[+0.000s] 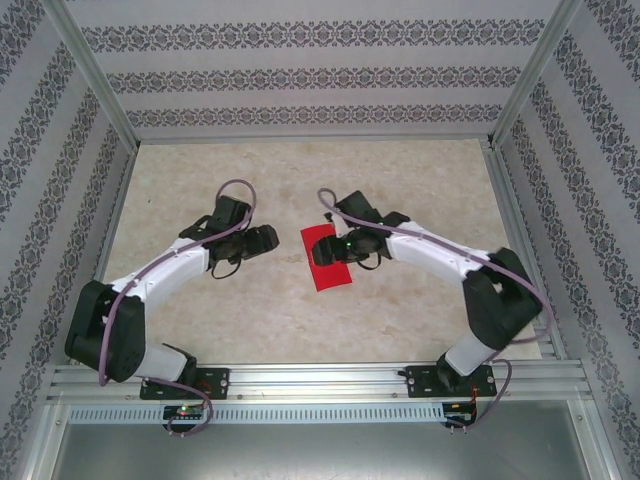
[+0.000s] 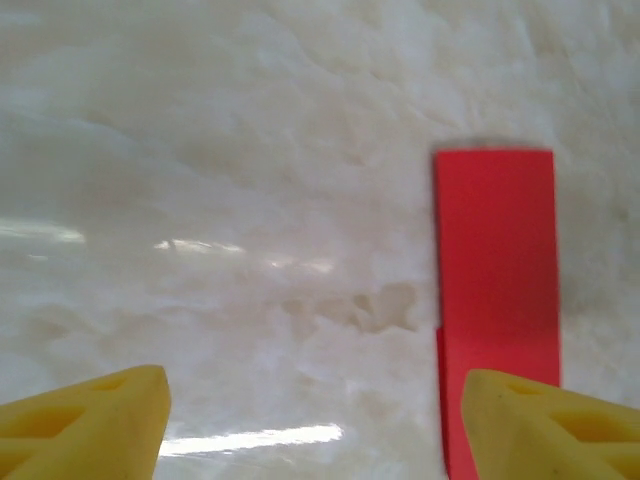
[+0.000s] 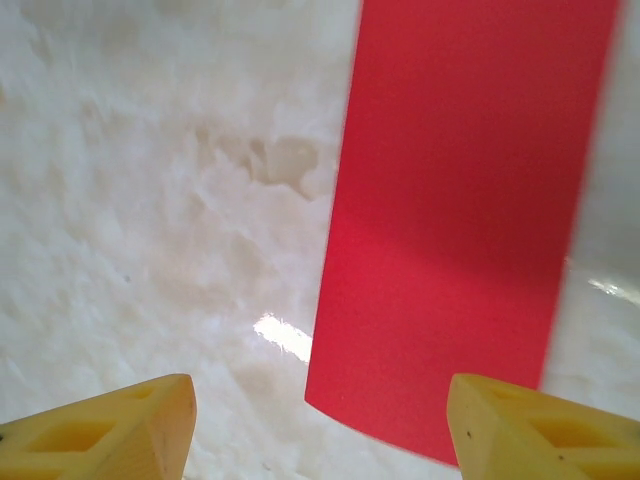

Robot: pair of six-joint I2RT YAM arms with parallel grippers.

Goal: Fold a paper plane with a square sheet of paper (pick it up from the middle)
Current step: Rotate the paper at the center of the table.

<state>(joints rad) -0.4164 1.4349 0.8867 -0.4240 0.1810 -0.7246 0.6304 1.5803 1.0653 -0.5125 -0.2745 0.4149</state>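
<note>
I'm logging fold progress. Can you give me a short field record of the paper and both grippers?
paper: red paper, a narrow rectangle, apparently folded in half
resting on: table, lying flat
left gripper: open, empty, just left of the paper
right gripper: open, empty, over the paper
plane shape: not yet formed

Marbled beige tabletop [image 1: 250, 320], patterned walls [image 1: 300, 75]

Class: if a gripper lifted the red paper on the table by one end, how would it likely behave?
The red paper lies flat on the table, so it is probably thin and would droop. A second layer peeks out along one edge, so the fold might spring open. Pushed, it may slide on the glossy surface.
</note>
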